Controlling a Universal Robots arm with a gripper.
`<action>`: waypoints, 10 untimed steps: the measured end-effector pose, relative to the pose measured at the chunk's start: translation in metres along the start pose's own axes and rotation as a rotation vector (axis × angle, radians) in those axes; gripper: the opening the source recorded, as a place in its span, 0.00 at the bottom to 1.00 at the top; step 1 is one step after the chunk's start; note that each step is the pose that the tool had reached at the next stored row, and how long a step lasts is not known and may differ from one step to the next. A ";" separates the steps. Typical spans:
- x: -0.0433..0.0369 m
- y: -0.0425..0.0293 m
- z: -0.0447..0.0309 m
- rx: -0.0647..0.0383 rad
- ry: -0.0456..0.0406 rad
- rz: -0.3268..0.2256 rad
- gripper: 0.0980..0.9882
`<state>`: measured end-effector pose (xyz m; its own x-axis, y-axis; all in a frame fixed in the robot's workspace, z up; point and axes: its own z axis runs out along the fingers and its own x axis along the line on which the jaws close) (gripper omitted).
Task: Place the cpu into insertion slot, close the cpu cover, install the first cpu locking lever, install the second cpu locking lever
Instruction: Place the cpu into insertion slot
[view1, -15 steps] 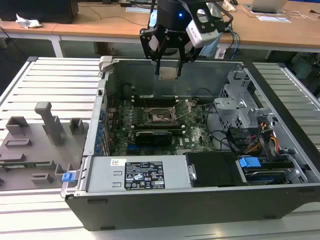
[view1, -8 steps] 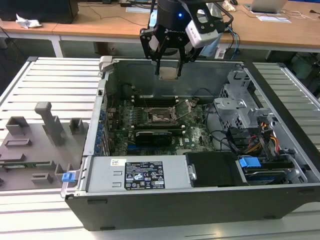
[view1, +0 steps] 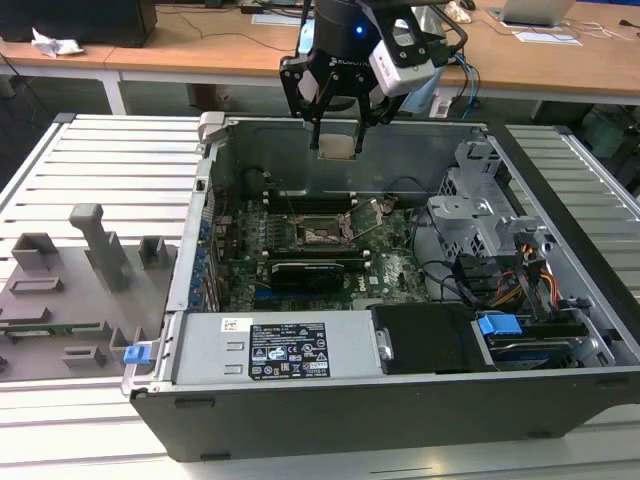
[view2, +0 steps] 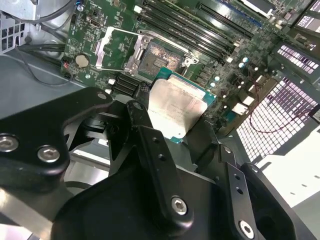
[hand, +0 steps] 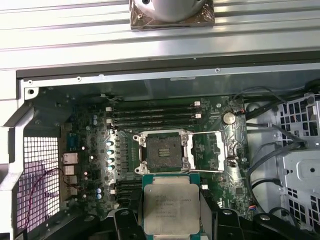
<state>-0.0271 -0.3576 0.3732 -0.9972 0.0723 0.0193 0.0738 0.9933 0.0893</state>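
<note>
Exterior view: gripper (view1: 337, 138) hangs over the open case (view1: 350, 420) and holds the cpu (view1: 336, 147); the slot (view1: 322, 236) lies below, well apart. The print on the white sticker (view1: 288, 350) on the power supply (view1: 270, 335) is too small to read.
Second wrist view: fingers (view2: 142, 120) clamp opposite cpu edges; the slot is bare and the cover (view2: 101, 55) is flipped open.
First wrist view: the faint print on the cpu top is unreadable.

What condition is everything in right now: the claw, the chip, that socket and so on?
gripper, shut on the chip, above the open case.
chip, held in the air, not in the socket.
socket, empty and uncovered.
socket cover, flipped open beside the socket.
computer case, open, board exposed.
</note>
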 end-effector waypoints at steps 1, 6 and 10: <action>0.0000 0.0000 0.0000 0.000 -0.0002 0.002 0.50; 0.0000 0.0000 0.0000 0.000 -0.0009 0.010 0.50; 0.0000 0.0000 0.0000 0.000 -0.0016 0.018 0.50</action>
<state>-0.0271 -0.3576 0.3732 -0.9958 0.0900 0.0193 0.0914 0.9918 0.0893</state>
